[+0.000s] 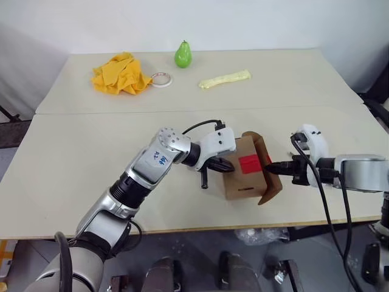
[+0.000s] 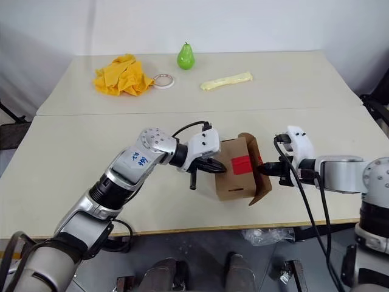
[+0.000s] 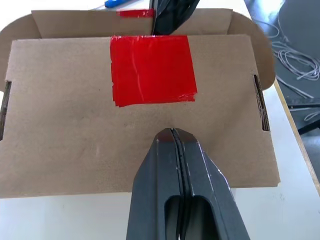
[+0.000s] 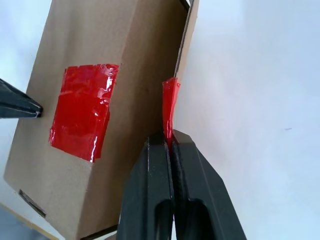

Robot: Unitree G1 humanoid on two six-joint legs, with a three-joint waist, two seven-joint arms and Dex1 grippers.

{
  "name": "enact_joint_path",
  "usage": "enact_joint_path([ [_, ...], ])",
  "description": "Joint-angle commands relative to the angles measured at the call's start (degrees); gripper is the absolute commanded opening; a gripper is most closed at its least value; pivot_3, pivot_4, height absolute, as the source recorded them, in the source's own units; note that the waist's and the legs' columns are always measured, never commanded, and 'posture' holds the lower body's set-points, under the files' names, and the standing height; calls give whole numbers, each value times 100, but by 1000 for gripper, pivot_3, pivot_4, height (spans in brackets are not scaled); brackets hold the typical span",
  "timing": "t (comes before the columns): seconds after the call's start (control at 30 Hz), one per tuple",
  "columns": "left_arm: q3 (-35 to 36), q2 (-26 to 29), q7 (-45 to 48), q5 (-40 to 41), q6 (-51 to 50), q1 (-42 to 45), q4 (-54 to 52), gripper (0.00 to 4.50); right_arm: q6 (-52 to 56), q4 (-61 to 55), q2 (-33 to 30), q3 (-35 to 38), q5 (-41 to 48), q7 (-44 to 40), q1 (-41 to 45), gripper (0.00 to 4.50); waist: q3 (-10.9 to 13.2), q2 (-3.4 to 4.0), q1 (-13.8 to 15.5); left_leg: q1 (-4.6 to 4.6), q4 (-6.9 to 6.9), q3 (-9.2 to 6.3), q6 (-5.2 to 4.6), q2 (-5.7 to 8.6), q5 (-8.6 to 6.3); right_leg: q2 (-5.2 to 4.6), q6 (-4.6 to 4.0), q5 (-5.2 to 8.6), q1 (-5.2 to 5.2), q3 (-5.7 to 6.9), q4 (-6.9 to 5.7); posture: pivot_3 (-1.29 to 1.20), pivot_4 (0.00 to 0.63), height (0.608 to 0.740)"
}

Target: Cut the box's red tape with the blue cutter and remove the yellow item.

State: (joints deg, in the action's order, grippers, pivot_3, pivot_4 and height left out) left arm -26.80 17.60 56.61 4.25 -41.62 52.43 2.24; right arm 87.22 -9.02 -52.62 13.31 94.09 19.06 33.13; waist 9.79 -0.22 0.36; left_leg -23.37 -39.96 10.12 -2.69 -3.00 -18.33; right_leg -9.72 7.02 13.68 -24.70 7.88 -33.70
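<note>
Both sets of fingers are together: left gripper (image 1: 226, 165) pressing the box (image 1: 243, 181), right gripper (image 1: 275, 167) pinching its taped flap.

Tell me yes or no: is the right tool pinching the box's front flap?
Yes. In the right wrist view the right tool is shut on the flap edge of the box, beside a strip of red tape.

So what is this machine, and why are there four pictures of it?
It is a robot with two arms, each ending in a black pincer. Two pictures come from cameras in its head, two from cameras on its wrists. On the table lies a cardboard box with red tape. The left pincer is shut and presses on the box. The right pincer is shut on the box's flap. Farther back lie a yellow cloth, a tape roll, a green pear and a pale yellow strip.
</note>
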Motion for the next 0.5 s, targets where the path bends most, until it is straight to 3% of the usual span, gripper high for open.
enact_joint_path([
  [0.03,-165,-104,-180,-145,-13,-97,243,0,-1281,-734,-688,-536,1816,880,151,13,1,-1,-8,0,2,1,-1,3,-1,-1,1,0,0,-1,2,0,150,740],
  [0.23,-5,-311,-393,-165,99,-52,431,0,-2324,-1590,-1095,-1165,1891,989,175,13,3,-5,36,2,-2,1,-4,6,-3,-1,13,-7,10,0,33,0,150,740],
  [0.5,149,-396,-595,-184,197,-44,558,0,-2950,-2030,-1386,-1783,1891,1415,375,13,4,-6,113,-2,-8,3,-15,7,-8,-6,21,-11,10,-4,41,0,150,740],
])
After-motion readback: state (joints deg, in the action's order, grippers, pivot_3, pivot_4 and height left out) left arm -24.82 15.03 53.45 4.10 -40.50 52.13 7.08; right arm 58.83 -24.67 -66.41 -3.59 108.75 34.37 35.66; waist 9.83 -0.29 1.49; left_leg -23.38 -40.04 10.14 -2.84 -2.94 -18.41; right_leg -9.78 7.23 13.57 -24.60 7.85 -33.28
